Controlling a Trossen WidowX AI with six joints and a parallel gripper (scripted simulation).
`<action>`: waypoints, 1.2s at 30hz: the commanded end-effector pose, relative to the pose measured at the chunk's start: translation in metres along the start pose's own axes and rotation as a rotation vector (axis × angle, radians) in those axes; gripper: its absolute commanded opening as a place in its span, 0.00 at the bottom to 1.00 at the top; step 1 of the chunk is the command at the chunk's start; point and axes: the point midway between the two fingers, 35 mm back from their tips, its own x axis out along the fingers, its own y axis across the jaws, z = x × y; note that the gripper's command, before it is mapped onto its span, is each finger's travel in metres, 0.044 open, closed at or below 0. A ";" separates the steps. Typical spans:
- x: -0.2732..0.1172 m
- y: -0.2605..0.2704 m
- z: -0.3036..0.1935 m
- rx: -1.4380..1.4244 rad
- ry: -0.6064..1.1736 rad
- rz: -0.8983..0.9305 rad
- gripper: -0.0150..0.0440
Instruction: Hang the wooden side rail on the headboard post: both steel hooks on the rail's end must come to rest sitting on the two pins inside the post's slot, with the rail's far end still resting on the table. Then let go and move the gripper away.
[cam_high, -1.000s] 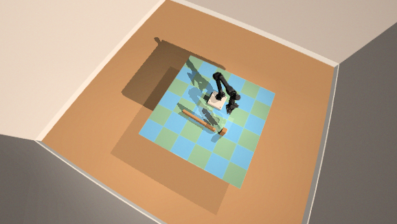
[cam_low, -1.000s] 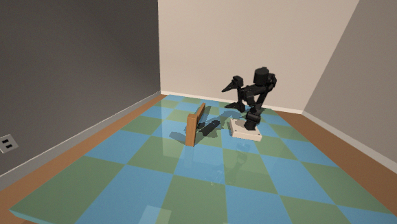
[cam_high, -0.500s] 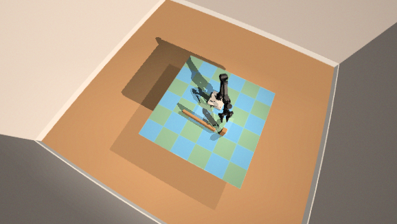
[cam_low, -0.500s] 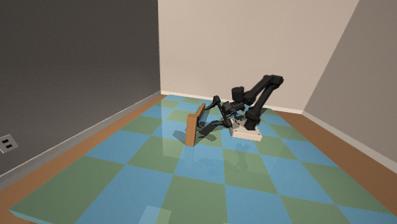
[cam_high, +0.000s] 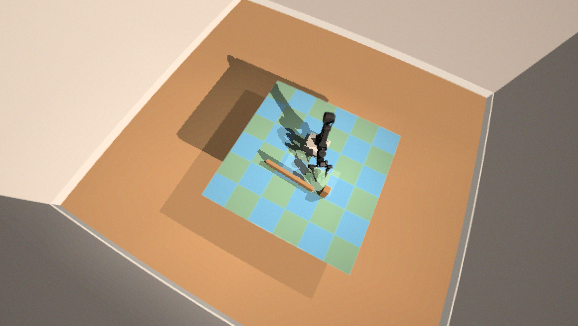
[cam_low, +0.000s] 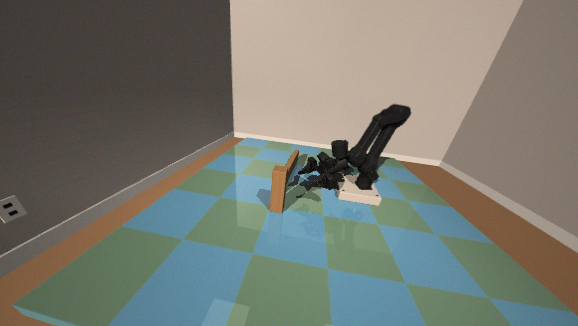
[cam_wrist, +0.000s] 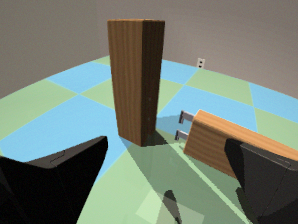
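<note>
The headboard post (cam_high: 326, 190) (cam_low: 278, 190) (cam_wrist: 131, 80) is a tall wooden block standing upright on the table. The wooden side rail (cam_high: 290, 175) (cam_low: 292, 162) (cam_wrist: 212, 137) lies low beside it, one end towards the post. Two steel hooks stick out of that end: the upper hook (cam_wrist: 187, 116) and the lower hook (cam_wrist: 181, 135). A gap separates them from the post. The slot and pins cannot be made out clearly. My gripper (cam_high: 321, 171) (cam_wrist: 168, 144) is open and empty, on the arm's side of the rail and post. In the wrist view its right finger overlaps part of the rail.
The arm's pale base (cam_high: 313, 144) (cam_low: 359, 193) sits on the blue and green checkered table top (cam_high: 292, 229) (cam_low: 290, 287), behind the gripper. The arm's shadow falls across the table near the rail. A wall socket (cam_low: 11, 210) (cam_wrist: 201, 63) is far off.
</note>
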 end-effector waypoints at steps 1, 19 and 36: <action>-0.002 0.000 -0.001 0.044 -0.014 0.013 1.00; -0.002 0.000 -0.001 0.044 -0.014 0.013 1.00; 0.040 -0.031 0.021 -0.191 0.253 0.265 1.00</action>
